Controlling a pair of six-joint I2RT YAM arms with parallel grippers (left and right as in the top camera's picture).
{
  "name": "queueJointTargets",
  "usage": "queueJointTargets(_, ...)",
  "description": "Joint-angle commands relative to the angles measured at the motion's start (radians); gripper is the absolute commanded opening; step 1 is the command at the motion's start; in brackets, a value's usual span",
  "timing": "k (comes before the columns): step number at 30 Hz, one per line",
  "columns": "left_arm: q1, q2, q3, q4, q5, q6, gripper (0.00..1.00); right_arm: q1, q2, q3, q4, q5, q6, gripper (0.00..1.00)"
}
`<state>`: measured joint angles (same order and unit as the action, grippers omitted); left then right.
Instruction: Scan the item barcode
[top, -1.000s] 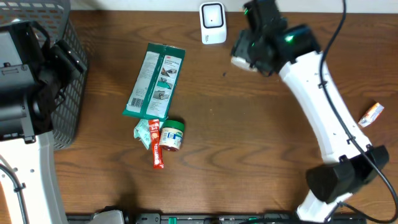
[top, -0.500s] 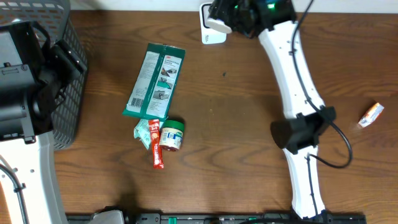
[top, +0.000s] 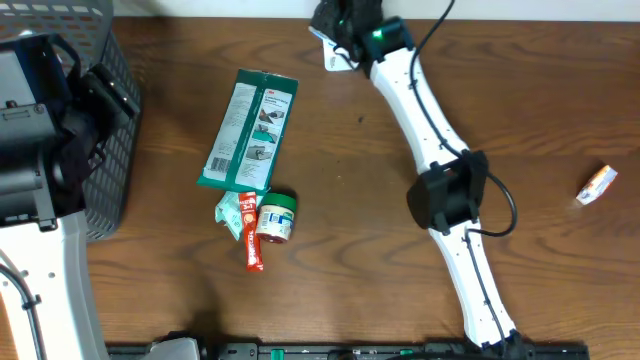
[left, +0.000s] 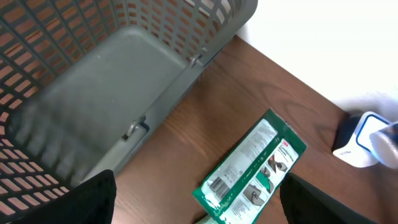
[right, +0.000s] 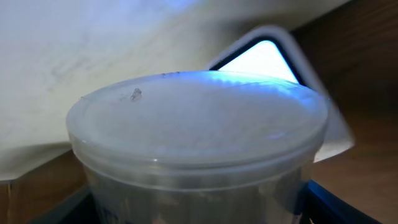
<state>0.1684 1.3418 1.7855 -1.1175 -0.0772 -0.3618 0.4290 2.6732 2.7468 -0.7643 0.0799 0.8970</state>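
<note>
My right gripper (right: 199, 214) is shut on a clear plastic tub with a lid (right: 199, 124), which fills the right wrist view. The tub sits right in front of the white barcode scanner (right: 264, 59), whose face glows blue onto the lid. Overhead, the right gripper (top: 338, 18) reaches to the table's far edge, over the scanner (top: 338, 62), which it partly hides. My left gripper (left: 199, 214) hangs open with nothing in it, at the grey basket (left: 124, 74), to the left of a green packet (left: 252, 168).
The green packet (top: 250, 130) lies flat left of centre. Below it sit a small green-lidded jar (top: 277, 218), a red sachet (top: 251, 240) and a small green pouch (top: 229, 212). An orange-and-white item (top: 598, 185) lies far right. The mesh basket (top: 110, 70) stands at the left edge.
The right arm has swung left along the far edge, carrying the tub up to the scanner. The left arm and the table items have stayed put.
</note>
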Motion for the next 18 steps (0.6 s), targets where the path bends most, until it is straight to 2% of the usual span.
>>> queueJointTargets(1,0.005,0.003,-0.003,0.003,-0.005,0.010,0.81,0.013,0.031,0.021,0.031,0.047,0.039,0.01)
queueJointTargets(10,0.005,0.003,-0.003,0.003,-0.005,0.010,0.81,-0.026,0.094,0.019,0.069,0.004,0.190,0.01)
queueJointTargets(18,0.005,0.003,-0.003,0.003,-0.005,0.010,0.81,-0.052,0.094,0.019,0.089,-0.026,0.255,0.01)
